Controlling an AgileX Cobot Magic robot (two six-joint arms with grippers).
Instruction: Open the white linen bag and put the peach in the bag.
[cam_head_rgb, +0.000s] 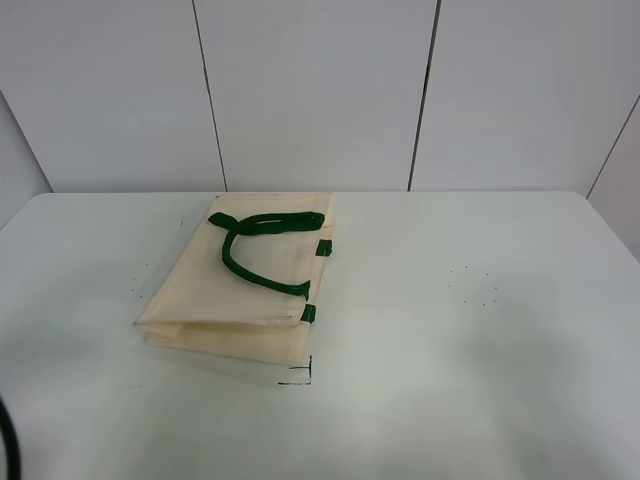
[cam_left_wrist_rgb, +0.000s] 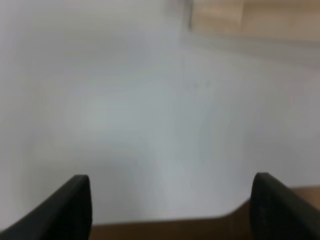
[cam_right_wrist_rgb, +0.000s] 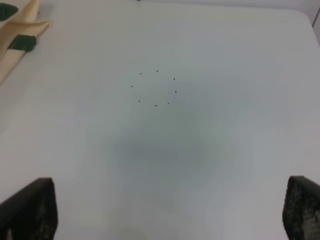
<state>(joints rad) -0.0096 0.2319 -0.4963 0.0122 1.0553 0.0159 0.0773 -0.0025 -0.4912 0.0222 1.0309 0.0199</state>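
The white linen bag (cam_head_rgb: 240, 285) lies flat and folded on the table, left of the middle, its two dark green handles (cam_head_rgb: 262, 245) resting on top and small green tabs (cam_head_rgb: 323, 248) at its right edge. A corner of it with a green tab shows in the right wrist view (cam_right_wrist_rgb: 17, 40). The peach is out of view in every frame. My left gripper (cam_left_wrist_rgb: 170, 210) is open over bare table, far from the bag. My right gripper (cam_right_wrist_rgb: 170, 215) is open over bare table to the right of the bag. Neither gripper shows in the exterior high view.
The white table (cam_head_rgb: 480, 330) has a ring of small black dots (cam_right_wrist_rgb: 155, 88) on the right part and a black corner mark (cam_head_rgb: 300, 378) by the bag's near corner. A dark cable (cam_head_rgb: 8, 445) shows at the lower left. White wall panels stand behind.
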